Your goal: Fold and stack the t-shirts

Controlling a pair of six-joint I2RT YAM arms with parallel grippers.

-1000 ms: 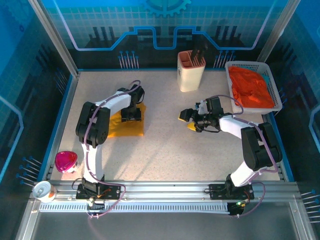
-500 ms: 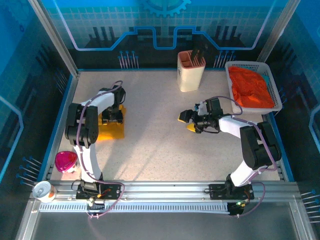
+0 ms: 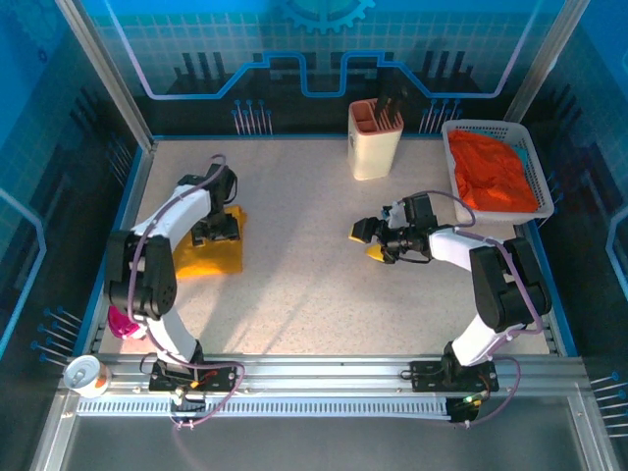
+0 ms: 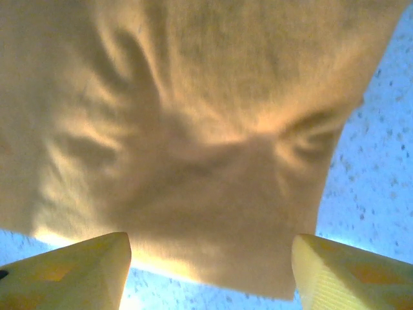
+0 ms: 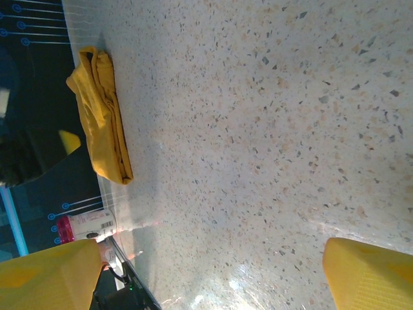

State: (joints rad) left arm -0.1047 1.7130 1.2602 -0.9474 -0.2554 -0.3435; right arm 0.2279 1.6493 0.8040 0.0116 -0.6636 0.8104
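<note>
The mustard-yellow t-shirt [image 3: 209,255] lies folded into a small pad near the table's left edge. My left gripper [image 3: 218,233] is right above its far end. In the left wrist view the yellow cloth [image 4: 193,129] lies flat and wrinkled, its near edge between my left gripper's [image 4: 210,240] wide-apart yellow fingers [image 4: 77,271]; the jaws are open. The orange-red t-shirt [image 3: 491,172] sits bunched in the white basket. My right gripper [image 3: 367,239] hovers open over bare table at centre right. From the right wrist, the yellow t-shirt [image 5: 100,116] is far off beyond my right gripper [image 5: 210,284].
A cream holder [image 3: 375,140] with dark utensils stands at the back centre. The white mesh basket [image 3: 486,126] is at the back right. A pink object [image 3: 129,316] sits on the table at the front left corner, and a can sits just off that corner, on the front rail.
My left arm swung left, dragging the yellow t-shirt toward the table's left edge, and its jaws widened. The right arm stayed put.
</note>
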